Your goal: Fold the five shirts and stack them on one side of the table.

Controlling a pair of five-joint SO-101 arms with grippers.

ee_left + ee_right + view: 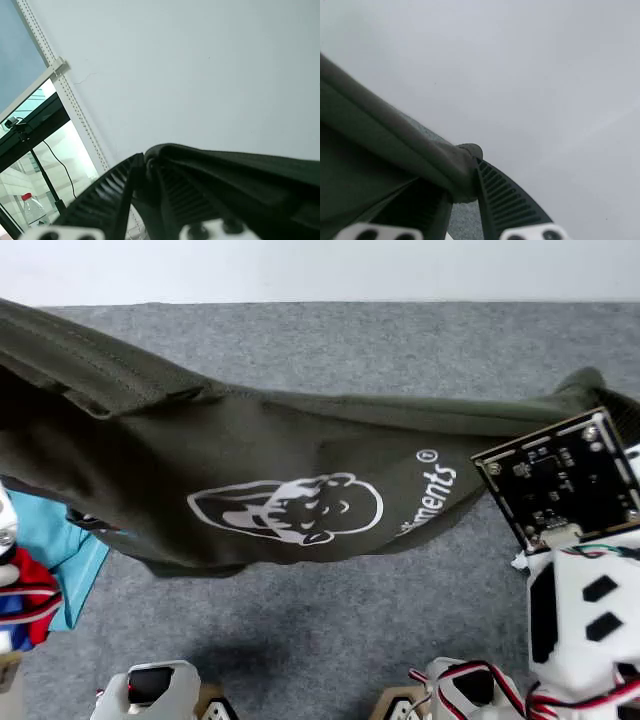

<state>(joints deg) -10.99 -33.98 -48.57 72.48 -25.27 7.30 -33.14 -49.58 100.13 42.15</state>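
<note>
Olive-green cotton shirt with a white print (250, 455) hangs stretched crosswise over the grey table (400, 340), with the left gripper (146, 161) and the right gripper (465, 172) each clamped on an opposite end.

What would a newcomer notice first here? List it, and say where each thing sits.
The olive shirt with its white print dominates, held up and stretched across the grey table. The left gripper and the right gripper are each clamped on its fabric. Colourful garments lie heaped at the left edge of the high view.
</note>
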